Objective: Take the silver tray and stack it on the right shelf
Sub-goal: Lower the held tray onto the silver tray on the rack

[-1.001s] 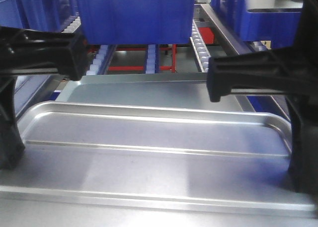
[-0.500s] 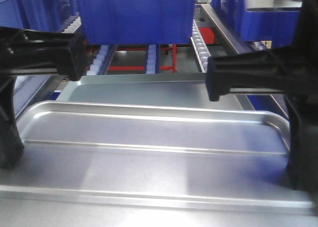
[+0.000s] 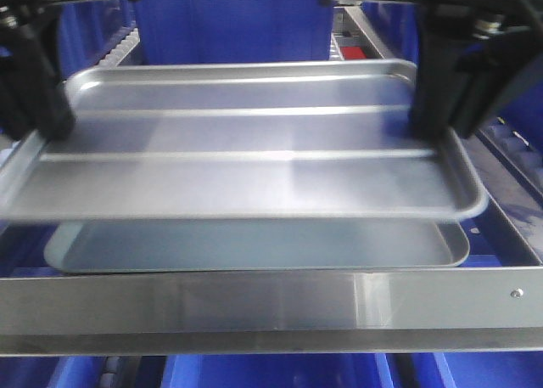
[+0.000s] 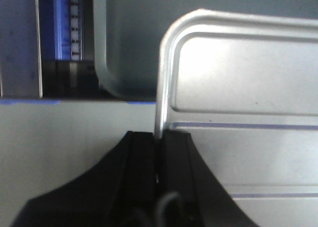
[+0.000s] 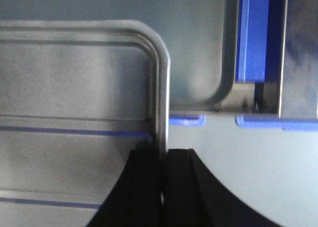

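In the front-facing view the left gripper [image 3: 38, 108] stood at the silver tray's [image 3: 246, 163] left short edge, its black jaws pinching the rim there; the left wrist view showed the same thing close up, with the left gripper [image 4: 159, 175] closed on the thin upright rim of the silver tray [image 4: 238, 88] just below its rounded corner. The tray hung level and clear of everything beneath it, its two long raised ribs running from side to side across its base. Directly under the tray lay a larger dull grey tray [image 3: 254, 245] with a smooth bottom, a band of it showing below the silver tray's near rim, the two apart rather than touching. Just in front of the grey tray ran the wide shiny front crossbar [image 3: 271, 299] of the right shelf, and behind the silver tray a rail of white rollers [image 3: 119, 44] and blue bins [image 3: 229, 19] showed. At the silver tray's right short edge the right gripper [image 3: 445, 99] gripped the rim; in the right wrist view the right gripper [image 5: 161, 180] had its jaws pressed on either side of the rim of the silver tray [image 5: 74, 83], just below the rounded corner, with the grey tray's corner [image 5: 218, 68] beyond it.
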Tool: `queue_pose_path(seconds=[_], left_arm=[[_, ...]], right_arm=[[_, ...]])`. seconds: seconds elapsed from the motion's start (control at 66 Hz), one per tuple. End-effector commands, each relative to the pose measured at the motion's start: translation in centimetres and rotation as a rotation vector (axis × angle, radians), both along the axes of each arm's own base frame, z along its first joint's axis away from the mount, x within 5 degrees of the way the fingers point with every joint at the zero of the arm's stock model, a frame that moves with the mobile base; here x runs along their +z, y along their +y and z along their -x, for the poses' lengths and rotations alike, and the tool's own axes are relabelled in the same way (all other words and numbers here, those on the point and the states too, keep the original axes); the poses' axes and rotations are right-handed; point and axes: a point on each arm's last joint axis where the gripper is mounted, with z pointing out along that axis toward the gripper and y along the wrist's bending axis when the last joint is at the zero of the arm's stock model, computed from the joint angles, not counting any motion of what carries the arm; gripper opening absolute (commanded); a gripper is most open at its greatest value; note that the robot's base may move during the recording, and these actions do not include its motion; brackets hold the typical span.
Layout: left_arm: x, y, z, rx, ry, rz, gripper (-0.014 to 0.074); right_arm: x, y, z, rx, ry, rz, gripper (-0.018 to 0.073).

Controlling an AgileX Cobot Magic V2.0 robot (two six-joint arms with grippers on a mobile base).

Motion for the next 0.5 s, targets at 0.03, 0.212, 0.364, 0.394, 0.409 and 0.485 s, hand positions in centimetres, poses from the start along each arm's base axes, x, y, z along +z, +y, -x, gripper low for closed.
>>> queue_pose_path(seconds=[0.03,0.212,0.364,0.394,0.409,0.485], left_arm=[[1.4,-0.6,-2.8,-0.018,-0.102,0.073,-0.0099],[0.0,-2.0,-6.2,-0.033,-0.152,0.087,-0.0099],[-1.8,-3.0,-7.8,-0.061,-0.179,0.054,-0.0099],[-2.1,-3.1,-7.9,-0.062,-0.177,0.053,-0.0099],[-2.3,-3.2,-8.0,-0.063,-0.174,0.051,-0.0099],[-3.0,-3.4,-8.3,-0.063,-0.155,0.037,-0.0099]], right_arm=[[1.6,-0.7,-3.6,-0.006,-0.15,-0.053,0.0052],[0.3,-0.8,-7.4,-0.02,-0.192,-0.064,0.0052],[-1.6,0.1,-8.7,-0.005,-0.178,-0.062,0.0052],[-2.0,0.3,-9.0,0.0,-0.176,-0.062,0.0052],[-2.2,0.4,-9.1,0.002,-0.176,-0.064,0.0052],[-3.2,0.9,-9.7,0.017,-0.178,-0.068,0.0052]])
